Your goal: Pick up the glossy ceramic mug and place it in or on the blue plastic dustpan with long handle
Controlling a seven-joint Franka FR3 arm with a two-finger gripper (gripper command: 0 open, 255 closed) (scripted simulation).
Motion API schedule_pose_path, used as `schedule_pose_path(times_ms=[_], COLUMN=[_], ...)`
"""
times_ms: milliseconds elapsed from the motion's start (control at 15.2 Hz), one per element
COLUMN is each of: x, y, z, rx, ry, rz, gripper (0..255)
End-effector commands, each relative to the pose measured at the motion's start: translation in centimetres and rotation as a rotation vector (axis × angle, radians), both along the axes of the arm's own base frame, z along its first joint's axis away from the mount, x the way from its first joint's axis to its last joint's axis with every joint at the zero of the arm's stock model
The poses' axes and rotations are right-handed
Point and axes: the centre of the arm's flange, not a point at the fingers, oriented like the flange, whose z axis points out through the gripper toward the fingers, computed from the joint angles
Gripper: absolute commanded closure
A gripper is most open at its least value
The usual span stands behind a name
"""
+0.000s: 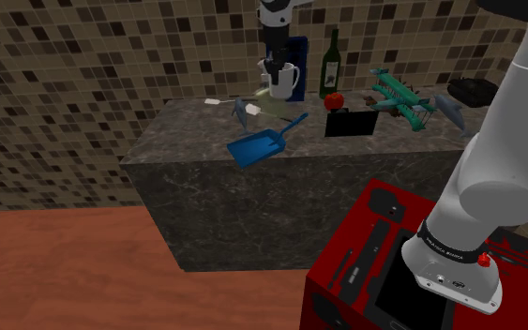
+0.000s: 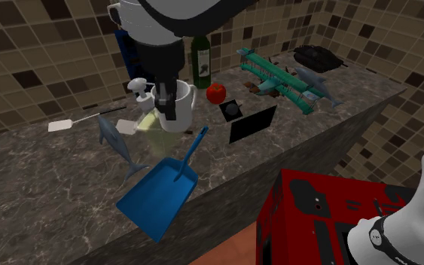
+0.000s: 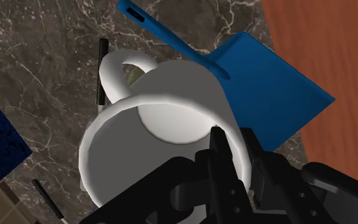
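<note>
The gripper (image 3: 233, 143) is clenched on the white mug (image 3: 171, 95), one finger inside the rim and one outside. The mug is at the back of the counter (image 1: 196, 122), near a bottle (image 1: 331, 61), just beyond the handle tip of the blue dustpan (image 2: 157, 196). I can't tell whether it is lifted.

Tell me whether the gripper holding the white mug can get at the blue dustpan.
Probably yes. The gripper clasps the white mug by its rim; the blue dustpan lies near it on the counter, scoop bare. The grey dolphin figure lies beside, not on it.
</note>
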Motion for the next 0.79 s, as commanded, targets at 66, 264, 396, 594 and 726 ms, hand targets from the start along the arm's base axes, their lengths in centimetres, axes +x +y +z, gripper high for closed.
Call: schedule_pose_path(times_ms=[66,264,396,594,726], x=[-0.3,-0.3,-0.3,-0.3,-0.3], y=[4.4,4.4,4.4,4.4,4.4], z=[0.8,-0.8,-1.8,-3.4,-4.5], rx=[0.0,0.0,0.0,0.0,0.0], ry=[-0.001,-0.001,-0.001,-0.001,-0.001], rz=[-0.002,-0.002,-0.002,-0.002,-0.002], gripper=[255,255,255,255,255])
